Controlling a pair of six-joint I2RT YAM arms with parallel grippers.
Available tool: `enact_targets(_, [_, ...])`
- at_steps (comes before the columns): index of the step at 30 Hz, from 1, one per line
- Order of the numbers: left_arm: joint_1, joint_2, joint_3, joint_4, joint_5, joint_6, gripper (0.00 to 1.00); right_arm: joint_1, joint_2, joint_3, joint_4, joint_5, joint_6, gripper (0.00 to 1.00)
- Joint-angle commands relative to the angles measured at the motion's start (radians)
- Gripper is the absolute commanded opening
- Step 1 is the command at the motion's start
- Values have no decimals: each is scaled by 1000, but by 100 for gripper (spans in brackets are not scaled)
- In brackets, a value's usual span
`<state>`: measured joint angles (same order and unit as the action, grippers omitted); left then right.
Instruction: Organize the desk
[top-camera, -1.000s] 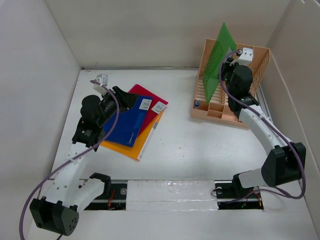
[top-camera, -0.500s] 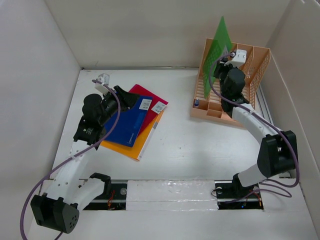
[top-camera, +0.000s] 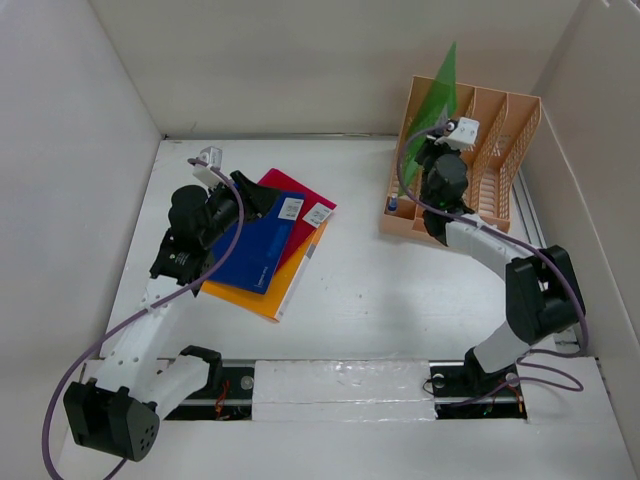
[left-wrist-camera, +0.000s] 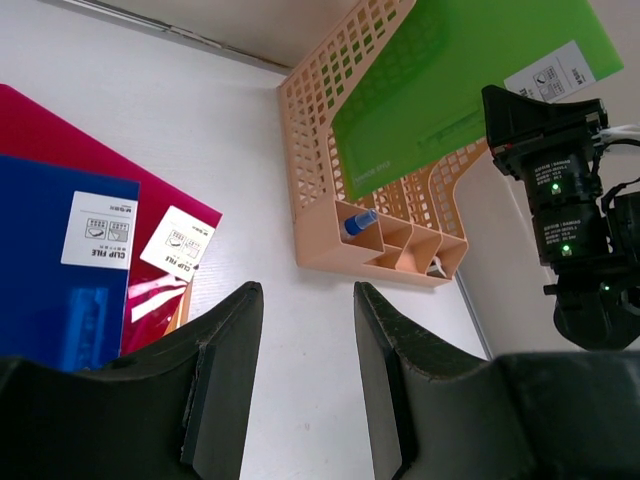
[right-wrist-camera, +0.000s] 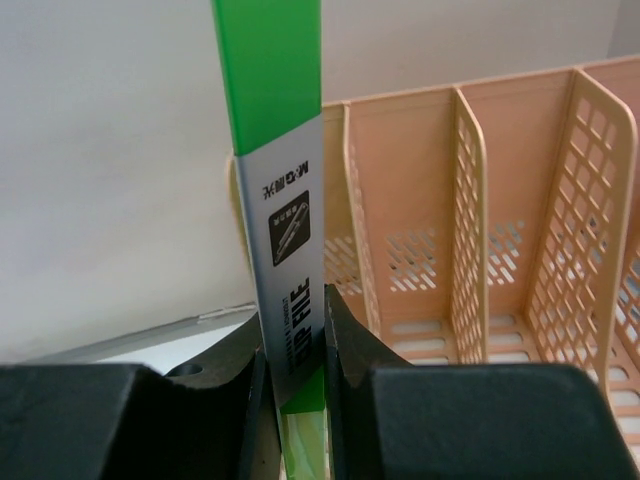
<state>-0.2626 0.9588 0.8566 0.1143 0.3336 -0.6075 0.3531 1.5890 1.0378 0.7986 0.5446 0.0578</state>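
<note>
While the right tool (top-camera: 434, 138) pinches an upright green file (top-camera: 441, 92) over the peach rack (top-camera: 500, 130), the left tool (top-camera: 258, 196) hangs above stacked files (top-camera: 262, 250) on the white counter (top-camera: 380, 290), which lies beneath both tools. Left wrist view: its fingers (left-wrist-camera: 225, 370) are spread, holding nothing. Right wrist view: the fingers clamp the file's labelled edge, with the rack just beyond.

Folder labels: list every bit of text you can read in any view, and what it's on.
"CLIP FILE": white label on the blue folder.
"CLIP FILE": white label on the red folder.
"CLIP FILE": silver strip on the green folder.
Smaller print and logos on all three labels are too blurred to read.
</note>
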Motion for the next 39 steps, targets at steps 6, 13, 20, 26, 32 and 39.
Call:
enact_targets(6, [-3, -15, 10, 36, 5, 9, 37, 18, -1, -61, 68, 130, 48, 0])
enact_targets(13, [-3, -25, 6, 42, 7, 6, 37, 38, -11, -52, -39, 124, 88, 0])
enact_targets(20, [-3, -46, -4, 47, 5, 8, 38, 38, -38, -42, -200, 161, 247, 39])
enact_targets(26, [-3, -58, -4, 41, -13, 12, 38, 17, -109, -13, -350, 89, 333, 71])
enact_targets(32, [-3, -60, -1, 9, -77, 23, 38, 33, -259, -12, -461, -17, 392, 77])
enact_targets(39, [6, -23, 13, -73, -250, -1, 38, 185, -301, -62, -447, -138, 419, 18])
